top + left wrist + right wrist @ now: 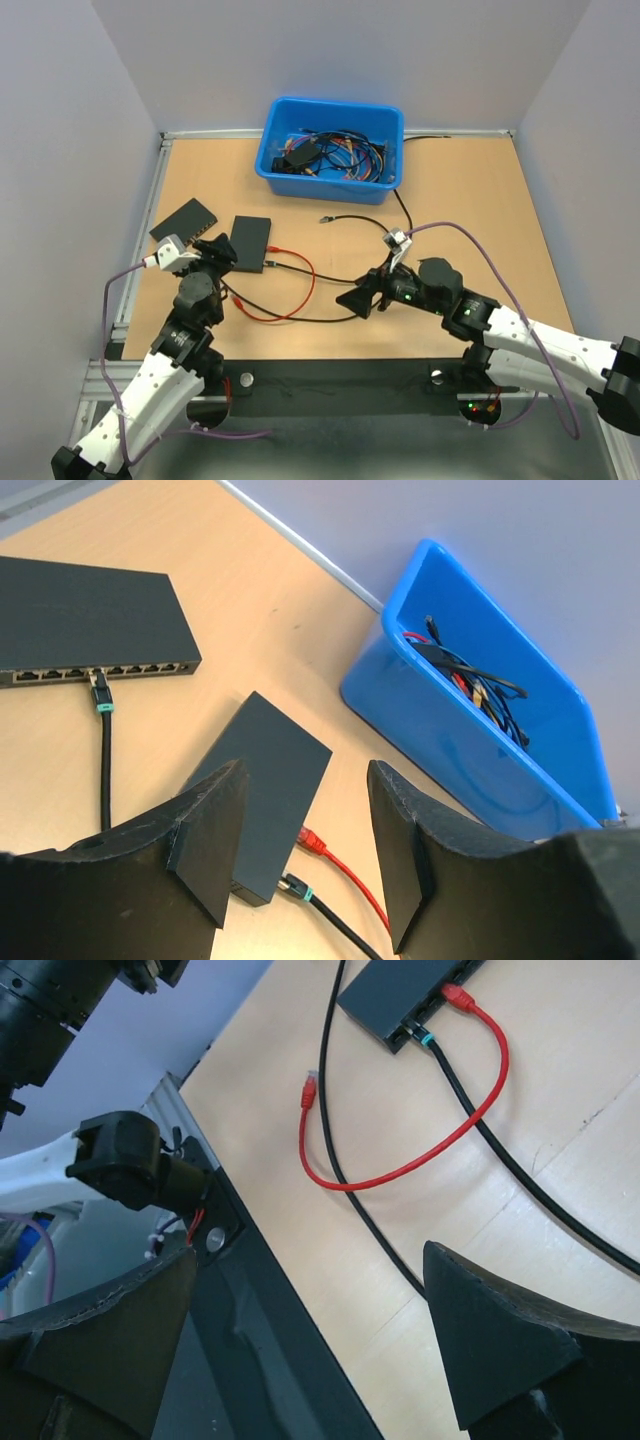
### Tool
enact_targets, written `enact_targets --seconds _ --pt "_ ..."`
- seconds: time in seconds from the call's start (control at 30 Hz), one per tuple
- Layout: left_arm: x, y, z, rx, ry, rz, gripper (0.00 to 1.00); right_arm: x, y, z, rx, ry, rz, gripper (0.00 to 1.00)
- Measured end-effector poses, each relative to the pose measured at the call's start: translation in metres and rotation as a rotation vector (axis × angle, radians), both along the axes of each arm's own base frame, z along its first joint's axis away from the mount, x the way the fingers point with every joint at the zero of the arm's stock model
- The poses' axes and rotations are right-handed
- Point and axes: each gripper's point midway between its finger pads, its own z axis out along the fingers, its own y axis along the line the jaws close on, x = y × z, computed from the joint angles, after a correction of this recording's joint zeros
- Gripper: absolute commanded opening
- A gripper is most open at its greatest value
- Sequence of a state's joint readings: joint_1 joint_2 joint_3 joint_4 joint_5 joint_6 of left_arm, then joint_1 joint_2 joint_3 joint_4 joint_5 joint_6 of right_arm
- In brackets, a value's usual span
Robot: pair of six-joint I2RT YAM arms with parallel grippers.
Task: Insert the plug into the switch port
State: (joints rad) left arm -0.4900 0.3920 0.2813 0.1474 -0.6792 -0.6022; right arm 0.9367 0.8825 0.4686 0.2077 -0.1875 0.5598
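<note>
The plug (457,995) sits at the port face of the small switch (395,995) in the upper right of the right wrist view, just beside a black cable's plug (425,1037); the red cable (503,1055) loops down and back up to its loose end (308,1090), left of centre. The left gripper (307,775) hangs over that switch, fingers parted with nothing between them. The right gripper (310,1255), along the bottom of its view, stands wide open and empty, well apart from the switch.
</note>
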Motion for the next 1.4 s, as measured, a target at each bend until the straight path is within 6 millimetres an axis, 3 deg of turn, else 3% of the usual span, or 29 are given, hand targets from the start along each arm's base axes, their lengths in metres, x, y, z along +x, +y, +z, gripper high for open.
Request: enact_targets --seconds 0.2,0.47,0.57,0.8,1.4 --pt "-0.005 0.005 0.008 0.004 -0.029 0.008 0.62 -0.005 -0.005 -0.003 0.017 0.030 -0.011 1.00" --pt "-0.014 0.013 0.014 -0.021 -0.088 0.025 0.61 -0.010 -0.021 -0.052 -0.064 0.115 -0.053 1.00" --pt "-0.015 0.014 0.012 -0.021 -0.089 0.029 0.61 -0.012 -0.024 -0.059 -0.072 0.125 -0.061 1.00" --pt "-0.015 0.014 0.012 -0.017 -0.088 0.030 0.62 -0.009 -0.033 -0.059 -0.048 0.118 -0.110 1.00" --pt "-0.016 0.015 0.013 -0.017 -0.094 0.030 0.61 -0.005 -0.033 -0.062 -0.052 0.130 -0.137 0.99"
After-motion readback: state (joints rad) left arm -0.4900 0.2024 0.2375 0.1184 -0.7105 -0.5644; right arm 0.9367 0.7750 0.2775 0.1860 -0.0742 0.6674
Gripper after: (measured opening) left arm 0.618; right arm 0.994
